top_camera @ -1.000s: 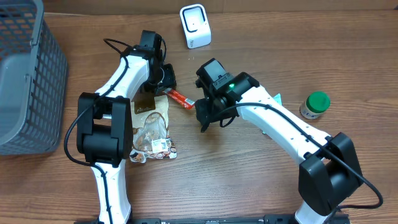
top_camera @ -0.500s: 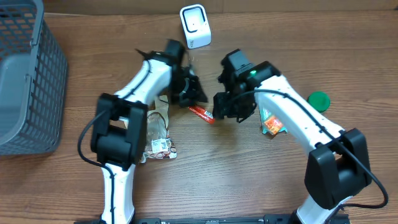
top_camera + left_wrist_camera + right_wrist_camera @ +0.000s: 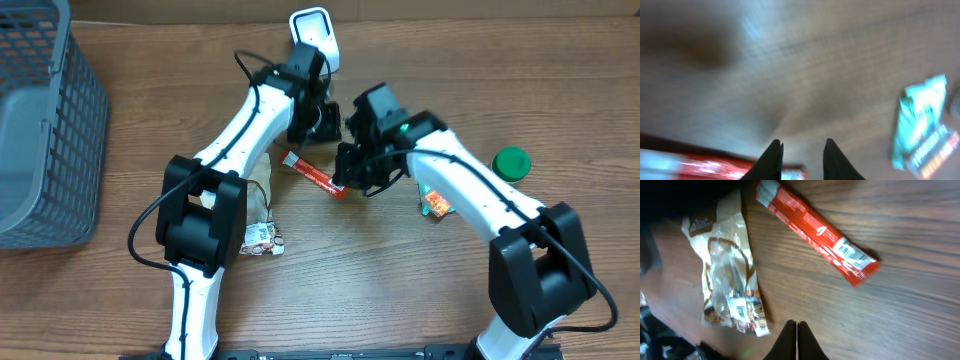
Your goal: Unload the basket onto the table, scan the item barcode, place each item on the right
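Wooden counter (image 3: 400, 290) carries the red packet (image 3: 315, 178) ungripped, right gripper (image 3: 797, 330) pressed together, left gripper (image 3: 803, 143) slightly spread; grasping it likely comes next.

The whole worktop (image 3: 100, 290) is seen from straight above. Both wrist views are taken from close over it, angled downward; the red packet (image 3: 315, 176) is shared by all three.

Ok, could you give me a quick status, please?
Left gripper slightly open, empty. Right gripper shut, empty. Red packet on table, unheld. Left arm overlaps scanner.
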Controlling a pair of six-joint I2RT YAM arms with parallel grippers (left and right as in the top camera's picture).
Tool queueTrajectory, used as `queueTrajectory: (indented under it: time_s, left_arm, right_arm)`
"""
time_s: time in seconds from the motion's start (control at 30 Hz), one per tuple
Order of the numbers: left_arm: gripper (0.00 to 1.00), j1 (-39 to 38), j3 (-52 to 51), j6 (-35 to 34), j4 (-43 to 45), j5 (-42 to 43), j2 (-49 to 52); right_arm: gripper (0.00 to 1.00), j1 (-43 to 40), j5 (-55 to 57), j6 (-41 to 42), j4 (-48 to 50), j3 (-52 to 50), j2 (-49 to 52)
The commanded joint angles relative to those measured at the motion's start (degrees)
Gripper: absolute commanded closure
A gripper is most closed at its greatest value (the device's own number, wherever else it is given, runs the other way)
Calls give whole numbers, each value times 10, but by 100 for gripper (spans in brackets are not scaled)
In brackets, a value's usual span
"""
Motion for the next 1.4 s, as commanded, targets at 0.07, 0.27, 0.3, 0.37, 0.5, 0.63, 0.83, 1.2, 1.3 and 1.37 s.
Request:
queueTrajectory:
  time_s: [0.07, 0.27, 0.3, 0.37, 0.5, 0.63, 0.83, 1.2, 1.3, 1.37]
  left_arm:
    - [83, 7, 17, 25, -5, -202, 5]
    - [83, 5, 11, 47, -7, -205, 39]
    - [83, 5, 11, 47, -8, -207, 47]
    - [84, 5, 11, 47, -10, -207, 61]
    - [84, 7, 11, 47, -21, -207, 79]
    - [85, 7, 11, 46, -49, -207, 87]
    - [87, 4, 11, 46, -153, -148, 88]
    - [91, -28, 11, 60, -342, -52, 88]
    - [91, -38, 11, 79, -332, -55, 88]
    - [91, -39, 11, 78, -324, -55, 88]
  right_arm:
    - [96, 41, 48, 120, 91, -77, -2]
    - [96, 87, 149, 198, 147, -129, -2]
    - [96, 92, 163, 214, 154, -137, -2]
    - [96, 100, 185, 248, 170, -155, -2]
    - [96, 107, 198, 298, 221, -194, -2]
    - [96, 106, 198, 328, 278, -235, -2]
    - [96, 106, 271, 328, 324, -256, -2]
    - [96, 105, 397, 320, 377, -256, -2]
    - [95, 105, 386, 284, 376, -255, -2]
    - [90, 105, 349, 231, 376, -254, -2]
